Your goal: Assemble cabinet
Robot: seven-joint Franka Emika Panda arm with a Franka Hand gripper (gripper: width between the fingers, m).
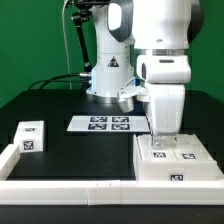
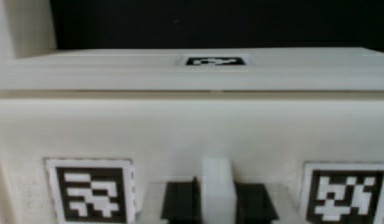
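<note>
The cabinet (image 1: 176,160) is a large white box with black-and-white tags, lying at the exterior view's lower right. My gripper (image 1: 160,138) reaches straight down onto its top. In the wrist view the cabinet (image 2: 189,120) fills the picture, with a tag at each side near the fingers and one tag farther off. My gripper (image 2: 215,202) has its two dark fingers (image 2: 178,203) pressed against either side of a thin upright white rib (image 2: 215,178) of the cabinet. A small white tagged block (image 1: 30,138) lies apart at the exterior view's left.
The marker board (image 1: 105,124) lies flat in the middle, in front of the robot's base. A low white border wall (image 1: 70,188) runs along the front of the black table. Cables hang behind the arm.
</note>
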